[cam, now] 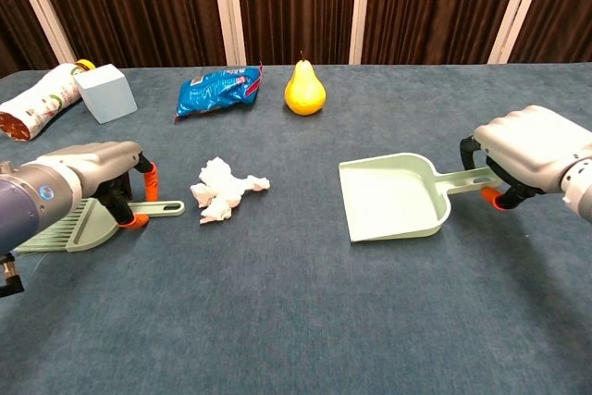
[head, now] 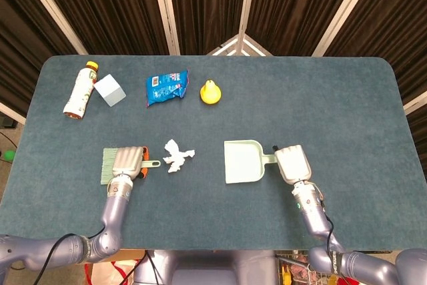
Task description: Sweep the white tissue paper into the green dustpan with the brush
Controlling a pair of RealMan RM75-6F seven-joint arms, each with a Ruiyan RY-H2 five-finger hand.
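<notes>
The crumpled white tissue (head: 178,156) (cam: 222,190) lies left of the table's centre. To its left, a pale green brush (head: 107,166) (cam: 55,233) lies flat, handle pointing at the tissue. My left hand (head: 129,162) (cam: 92,166) sits low over the brush where the handle joins the head. Its orange-tipped fingers straddle the handle without closing on it. The green dustpan (head: 241,162) (cam: 393,196) rests on the table right of the tissue, mouth facing it. My right hand (head: 293,163) (cam: 532,147) grips the dustpan's handle.
Along the back left lie a drink bottle (head: 80,89) on its side, a pale blue cube (head: 109,89), a blue snack packet (head: 165,87) and a yellow pear (head: 211,92). The table's near edge runs close behind both hands.
</notes>
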